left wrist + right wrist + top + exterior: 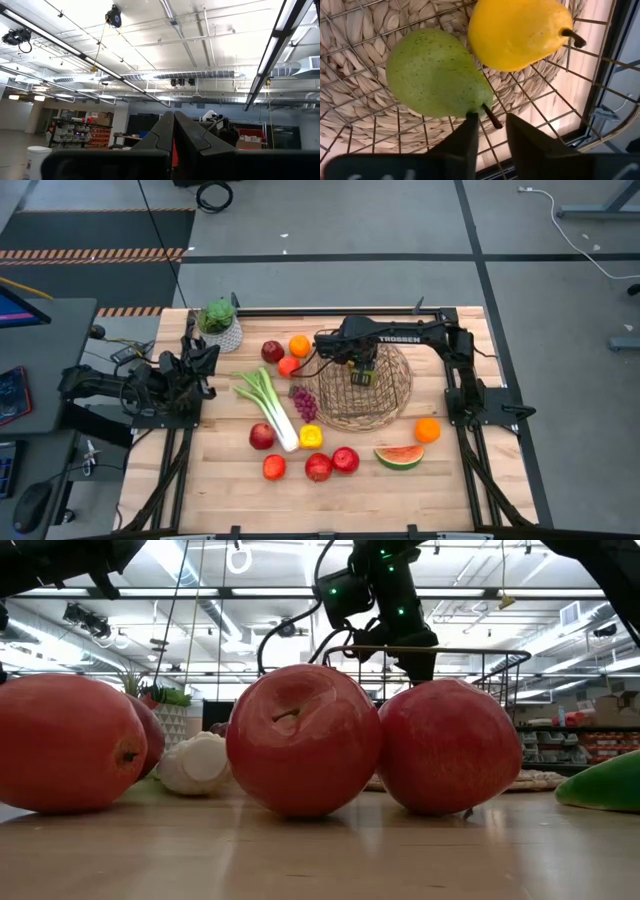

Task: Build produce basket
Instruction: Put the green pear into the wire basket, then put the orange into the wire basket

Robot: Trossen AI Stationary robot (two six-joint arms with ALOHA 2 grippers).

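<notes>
The right gripper (492, 131) hangs inside the basket (395, 395) at frame centre, fingers apart around a green pear's (437, 75) stem — the gripper is still opening.

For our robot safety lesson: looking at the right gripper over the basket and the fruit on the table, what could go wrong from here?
1. The right gripper is open just above the green pear, and its fingers are close to the wire basket; a finger could snag the wires.
2. The green pear touches the yellow pear; nudging one may roll the other.
3. The red apples sit packed together, so picking one cleanly could be difficult.
</notes>
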